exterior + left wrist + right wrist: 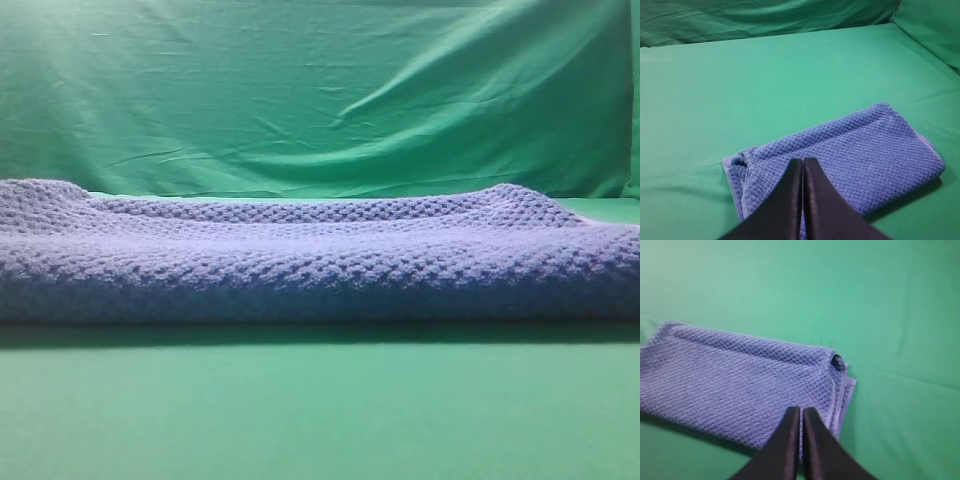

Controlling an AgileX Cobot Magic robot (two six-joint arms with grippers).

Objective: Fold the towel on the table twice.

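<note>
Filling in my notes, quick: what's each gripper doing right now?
Left gripper: jaws closed; whether they pinch the towel cannot be told.
Right gripper: jaws closed; any grip cannot be told.

Soft, even light, mildly blurry pictures

A bright patch washes the backdrop (90, 70) upper left; the towel (320, 260) casts a dark shadow band on the tabletop (320, 410); wrist views are soft, the foreground blurred.

The blue-grey waffle-weave towel (860, 150) lies folded in layers. It rests flat on the green tabletop (740, 90).
</note>
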